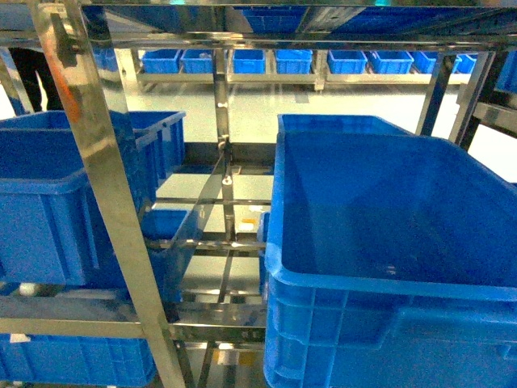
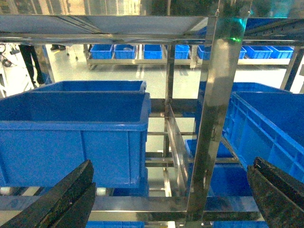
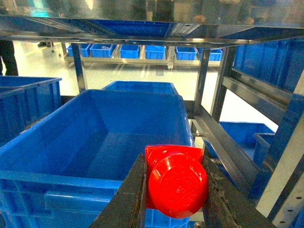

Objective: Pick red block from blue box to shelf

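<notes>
Right wrist view: gripper (image 3: 173, 194) pinches the red block (image 3: 176, 184), stud toward camera, above a crate (image 3: 95, 142) on the shelf (image 3: 209, 128).
Left gripper (image 2: 171, 194): fingers spread wide, holding nothing.

Red block (image 3: 176, 183): small glossy red plastic brick, its round stud end facing the right wrist camera, body partly hidden behind the stud. Held clamped between the two dark fingers (image 3: 127, 199) of the right end effector (image 3: 175, 190), raised above the near rim of a bright blue crate.

Shelf (image 1: 105, 202): multi-tier rack of shiny stainless steel, slotted uprights, horizontal rails and a flat upper tier overhead.

Blue box: identifiable in every view.
</notes>
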